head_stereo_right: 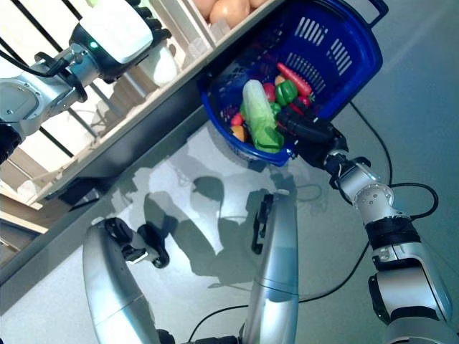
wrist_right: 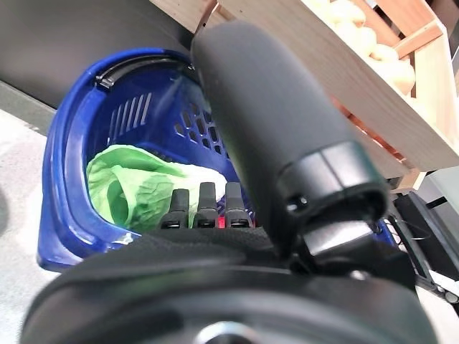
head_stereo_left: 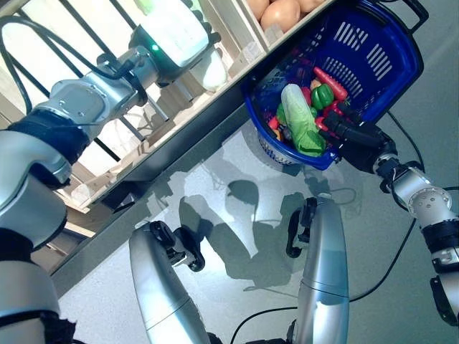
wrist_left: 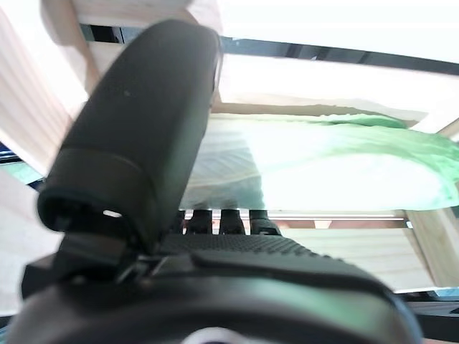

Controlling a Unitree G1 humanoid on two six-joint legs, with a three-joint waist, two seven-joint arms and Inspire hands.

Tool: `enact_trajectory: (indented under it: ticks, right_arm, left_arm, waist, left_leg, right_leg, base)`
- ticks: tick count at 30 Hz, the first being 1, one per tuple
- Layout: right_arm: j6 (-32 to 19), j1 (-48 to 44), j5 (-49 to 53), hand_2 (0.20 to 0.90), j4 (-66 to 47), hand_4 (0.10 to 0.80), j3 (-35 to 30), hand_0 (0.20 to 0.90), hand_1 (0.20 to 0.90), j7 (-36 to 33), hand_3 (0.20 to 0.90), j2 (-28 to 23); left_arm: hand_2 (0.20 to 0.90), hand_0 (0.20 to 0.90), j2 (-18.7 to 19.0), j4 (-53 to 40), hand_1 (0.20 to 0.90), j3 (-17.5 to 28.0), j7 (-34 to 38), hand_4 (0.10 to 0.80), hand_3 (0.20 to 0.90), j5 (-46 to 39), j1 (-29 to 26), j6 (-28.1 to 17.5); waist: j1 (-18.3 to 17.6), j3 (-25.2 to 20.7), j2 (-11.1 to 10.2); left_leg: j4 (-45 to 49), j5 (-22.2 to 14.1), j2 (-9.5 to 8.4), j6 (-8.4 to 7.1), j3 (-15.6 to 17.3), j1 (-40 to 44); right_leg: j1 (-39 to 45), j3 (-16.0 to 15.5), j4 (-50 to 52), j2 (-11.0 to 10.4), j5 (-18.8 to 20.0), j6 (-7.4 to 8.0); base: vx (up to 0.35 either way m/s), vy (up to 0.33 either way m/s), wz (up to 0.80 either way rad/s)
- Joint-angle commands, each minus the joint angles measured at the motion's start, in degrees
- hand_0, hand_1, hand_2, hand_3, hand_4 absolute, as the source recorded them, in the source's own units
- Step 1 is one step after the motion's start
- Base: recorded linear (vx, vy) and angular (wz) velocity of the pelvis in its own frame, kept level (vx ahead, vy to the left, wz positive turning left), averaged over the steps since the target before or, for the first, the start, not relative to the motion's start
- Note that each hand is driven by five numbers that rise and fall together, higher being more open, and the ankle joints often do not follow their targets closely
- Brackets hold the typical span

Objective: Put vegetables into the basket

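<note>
Left hand [wrist_left: 143, 165] up in wooden shelf [head_stereo_left: 237, 29], thumb and fingers open round pale green cabbage [wrist_left: 323, 165]. Grip looks wide open, so squeeze fully before pulling out.

Right hand [head_stereo_left: 351, 132] reaches into blue basket [head_stereo_left: 387, 72], fingers wide open. Basket already has cabbage, red peppers.

Brown potatoes [head_stereo_left: 281, 13] sit in a wooden crate [head_stereo_left: 240, 29] at the top middle. The grey floor [head_stereo_left: 237, 215] fills the bottom.
</note>
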Motion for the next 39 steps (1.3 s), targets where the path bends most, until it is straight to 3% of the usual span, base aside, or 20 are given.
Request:
enact_trajectory:
  ticks: [1, 8, 9, 10, 11, 26, 32, 39]
  right_arm:
    - [-3.51, -0.5, 1.92, 0.9, -1.79, 0.8, -3.52, 0.9, 0.9, -0.66, 0.9, 3.52]
    - [-2.34, -0.91, 1.53, 0.9, -2.77, 0.8, -4.3, 0.9, 0.9, -2.01, 0.9, 4.05]
    - [-2.31, -0.92, 1.52, 0.9, -2.68, 0.8, -4.42, 0.9, 0.9, -1.92, 0.9, 3.88]
    - [-2.53, -0.77, 1.32, 0.9, -2.7, 0.8, -4.63, 0.9, 0.9, -1.78, 0.9, 3.97]
    - [-2.62, -0.69, 1.08, 0.9, -2.83, 0.8, -4.88, 0.9, 0.9, -1.71, 0.9, 4.03]
    - [-3.63, 0.25, -0.09, 0.9, -4.78, 0.8, -4.81, 0.9, 0.9, -2.28, 0.9, 5.99]
    - [-3.19, 0.25, -2.27, 0.9, -4.6, 0.8, -4.12, 0.9, 0.9, -2.36, 0.9, 6.79]
    - [-4.84, 0.65, -12.53, 0.9, -5.64, 0.8, -0.96, 0.9, 0.9, 2.36, 0.9, 7.83]
  left_arm:
    - [0.9, 0.9, 0.62, 3.57, 0.9, 1.93, -1.24, 0.8, 0.9, -0.12, -5.85, -0.76]
    - [0.9, 0.9, -0.83, 7.21, 0.9, 3.21, -7.17, 0.8, 0.9, -2.97, -4.3, 2.8]
    - [0.681, 0.681, -0.93, 7.76, 0.681, 3.43, -8.36, 0.654, 0.681, -3.6, -4.03, 3.43]
    - [0.411, 0.411, -0.98, 8.12, 0.411, 3.7, -8.96, 0.474, 0.411, -3.98, -3.69, 4.1]
    - [0.3, 0.3, -1.05, 8.55, 0.3, 4.19, -9.64, 0.4, 0.3, -4.49, -3.17, 4.71]
    - [0.3, 0.3, -0.07, 9.94, 0.3, 8.4, -2.48, 0.4, 0.3, -5.39, 1.47, 2.53]
    - [0.3, 0.3, 1.38, 9.7, 0.3, 11.45, 0.96, 0.4, 0.3, -9.28, 5.21, 0.0]
    - [0.3, 0.3, 2.45, 6.66, 0.3, 18.27, 2.55, 0.4, 0.3, -17.06, 10.96, -6.07]
  waist:
    - [-1.17, -0.47, -0.93]
    - [-1.56, -0.52, -1.05]
    - [-1.61, -0.64, -1.05]
    - [-1.64, -0.68, -1.03]
    - [-1.64, -0.79, -1.01]
    - [-0.82, -4.56, -0.81]
    - [-0.18, -7.01, -0.51]
    - [0.51, -9.16, -0.22]
  left_leg:
    - [-2.07, -1.77, 0.78, -4.59, -6.35, -3.46]
    - [-0.91, -2.1, 0.74, -4.13, -6.48, -3.72]
    - [-1.01, -2.01, 0.74, -4.02, -6.38, -3.6]
    - [-1.06, -2.07, 0.73, -3.95, -6.26, -3.44]
    - [-1.07, -2.09, 0.68, -3.87, -6.07, -3.27]
    - [-4.61, -2.45, 0.88, -2.56, -3.26, 3.38]
    - [-8.48, -1.69, 1.2, -1.93, -1.05, 8.66]
    - [-14.07, -0.39, 1.1, -1.27, 1.89, 15.21]
  right_leg:
    - [-2.7, 1.01, -4.57, -4.45, 7.02, 0.01]
    - [-3.3, 1.41, -3.54, -4.53, 6.95, -0.21]
    - [-3.21, 1.33, -3.57, -4.57, 6.96, -0.26]
    - [-3.11, 1.29, -3.56, -4.62, 6.95, -0.29]
    - [-2.95, 1.15, -3.57, -4.72, 6.93, -0.35]
    - [3.21, -1.47, -6.71, -6.66, 6.71, -1.01]
    - [8.96, -3.66, -10.09, -6.43, 6.51, -1.47]
    - [16.29, -5.87, -15.14, -5.47, 6.68, -1.64]
  base:
    - [0.029, 0.036, -0.03]
    - [0.028, 0.036, -0.04]
    - [0.025, 0.027, -0.07]
    - [0.026, 0.021, -0.07]
    - [0.022, 0.014, -0.05]
    - [0.018, -0.005, 0.01]
    - [0.049, -0.002, 0.03]
    - [0.03, -0.009, 0.02]
